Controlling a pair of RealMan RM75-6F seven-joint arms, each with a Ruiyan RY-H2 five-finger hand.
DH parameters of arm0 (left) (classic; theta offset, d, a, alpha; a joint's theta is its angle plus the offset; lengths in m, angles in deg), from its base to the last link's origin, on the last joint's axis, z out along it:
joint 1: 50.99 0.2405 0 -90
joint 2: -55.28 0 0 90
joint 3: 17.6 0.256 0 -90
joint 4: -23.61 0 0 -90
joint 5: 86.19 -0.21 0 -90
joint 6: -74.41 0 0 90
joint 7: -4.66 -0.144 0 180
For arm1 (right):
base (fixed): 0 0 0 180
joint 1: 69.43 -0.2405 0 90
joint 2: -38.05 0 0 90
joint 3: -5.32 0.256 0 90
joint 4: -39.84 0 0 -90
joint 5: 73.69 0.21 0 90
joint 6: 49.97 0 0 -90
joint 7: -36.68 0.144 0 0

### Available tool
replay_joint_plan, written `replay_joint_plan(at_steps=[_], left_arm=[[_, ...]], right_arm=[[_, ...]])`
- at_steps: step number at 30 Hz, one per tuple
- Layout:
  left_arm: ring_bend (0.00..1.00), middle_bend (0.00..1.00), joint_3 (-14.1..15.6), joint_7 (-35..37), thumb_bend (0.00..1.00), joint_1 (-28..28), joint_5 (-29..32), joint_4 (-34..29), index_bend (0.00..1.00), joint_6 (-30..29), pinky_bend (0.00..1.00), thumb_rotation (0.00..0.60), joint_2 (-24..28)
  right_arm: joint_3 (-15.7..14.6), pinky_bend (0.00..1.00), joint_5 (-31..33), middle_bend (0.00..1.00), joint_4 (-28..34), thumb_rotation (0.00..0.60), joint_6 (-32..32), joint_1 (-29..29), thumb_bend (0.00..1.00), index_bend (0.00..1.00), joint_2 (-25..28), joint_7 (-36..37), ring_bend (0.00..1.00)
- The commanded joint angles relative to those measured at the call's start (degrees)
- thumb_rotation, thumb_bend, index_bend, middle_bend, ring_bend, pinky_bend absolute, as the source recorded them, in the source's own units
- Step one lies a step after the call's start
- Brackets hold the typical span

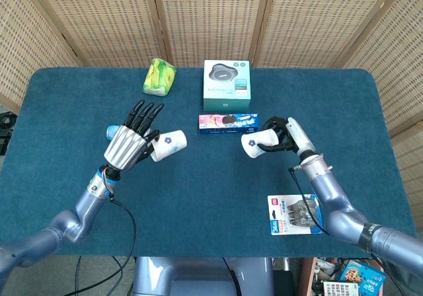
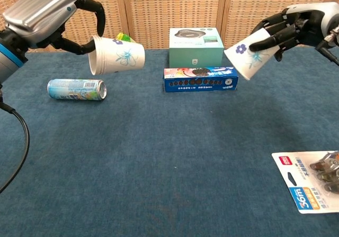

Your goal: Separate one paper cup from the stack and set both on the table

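Note:
A stack of white paper cups and a single cup with blue flower prints are apart and held above the blue table [image 1: 218,190]. My left hand [image 1: 131,142] [image 2: 50,12] grips the stack [image 1: 168,144] [image 2: 116,55] on its side, over the left half of the table. My right hand [image 1: 283,135] [image 2: 294,26] holds the single cup [image 1: 257,143] [image 2: 248,56] tilted, mouth toward the table, over the right half. Both are clear of the cloth.
A drink can [image 2: 77,89] lies on its side under the left hand. A blue cookie box [image 1: 228,121] [image 2: 200,79] and a teal boxed item [image 1: 227,85] stand at the middle back. A green packet [image 1: 159,76] lies far left; a blister card [image 1: 291,215] [image 2: 311,188] near right.

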Motion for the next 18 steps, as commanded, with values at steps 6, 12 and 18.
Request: replay_joint_plan(at_steps=[6,12,18], left_arm=[[0.0,0.0,1.3,-9.8,0.55,-0.7,20.9,-31.6,0.72,30.7,0.0,0.6,25.2],[0.0,0.0,0.8,-15.9,0.56,-3.0,33.0,-35.8,0.72,38.0,0.0,0.6,27.5],[0.0,0.0,1.2,-19.4,0.56,-5.0,39.8,-35.3,0.72,40.5,0.0,0.6,26.7]], right_arm=[[-12.2,0.68,-17.9,0.62,-10.2,0.6,-12.4,0.3,0.5,0.55,-5.0,-20.3,0.53],[-14.2,0.68,-20.8,0.62,-12.9,0.6,-12.9,0.2,0.5,0.55,-6.1,-23.5,0.53],[-15.6,0.68,-23.1,0.62,-15.1,0.6,-13.9,0.5,0.5,0.55,-6.7,-26.4,0.53]])
